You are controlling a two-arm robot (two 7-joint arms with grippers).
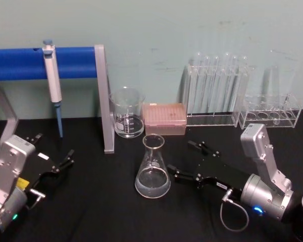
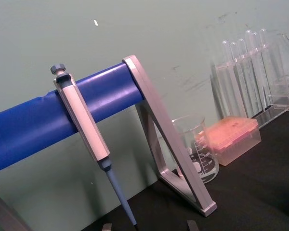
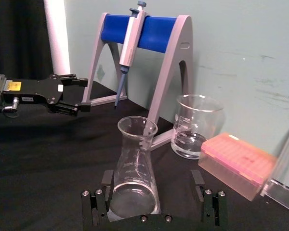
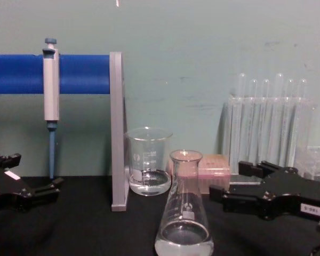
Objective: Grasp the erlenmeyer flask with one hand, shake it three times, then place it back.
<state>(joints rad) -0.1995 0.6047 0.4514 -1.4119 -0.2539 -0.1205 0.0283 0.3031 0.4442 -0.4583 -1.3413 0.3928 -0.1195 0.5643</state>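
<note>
The erlenmeyer flask stands upright on the table, with clear liquid in its base. Your right gripper lies just beside it, jaws apart and facing it. If you close on the sloped wall, the flask may slip or tip toward the beaker. The left gripper is parked, jaws apart.

Black table bears flask, beaker, pink box, stand, 2 racks.
</note>
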